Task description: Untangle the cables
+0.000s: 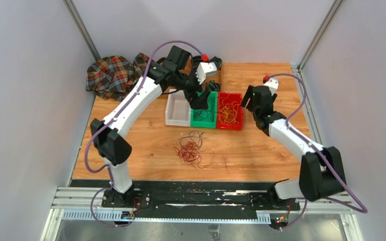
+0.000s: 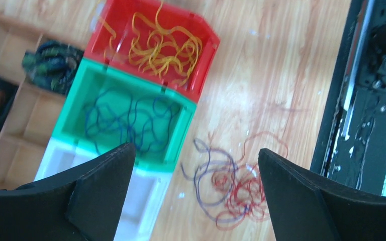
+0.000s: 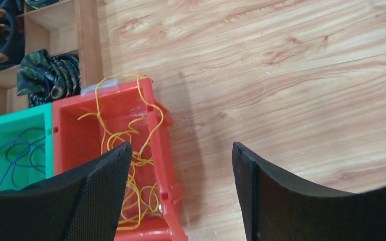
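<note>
Cables (image 1: 193, 149): a loose tangle lies on the wooden surface (image 1: 146, 150), lower centre of the overhead view, touched by neither arm. It consists of thin red and dark purple strands, curled and looped through one another. In the left wrist view the same tangle (image 2: 231, 193) sits bottom centre, just right of the bins.

Above the tangle in the overhead view, three bins stand side by side, walls touching: white bin (image 1: 178, 119), green bin (image 1: 212, 103), red bin (image 1: 238, 108). The green bin holds blue strands (image 2: 130, 118), loosely spread. The red bin holds yellow strands (image 2: 161, 47), curly and heaped; in the right wrist view one yellow loop (image 3: 115, 80) rises over the bin's upper rim.

Left end effector (image 1: 203, 98): poised over the green bin, jaws spread wide. In its own view (image 2: 195, 148) the black fingers (image 2: 100, 196) frame the bins and the tangle; nothing is gripped or touched.

Right end effector (image 1: 246, 103): just beside the right wall of the red bin, jaws apart. In its own view (image 3: 181, 145) the fingers (image 3: 291, 201) enclose only bare surface and the bin wall; nothing is gripped.

Far edge: a wooden compartment box (image 2: 15, 115) with dark patterned fabric (image 2: 50, 60) lies beyond the bins. A plaid cloth (image 1: 111, 75) lies at the upper left.
</note>
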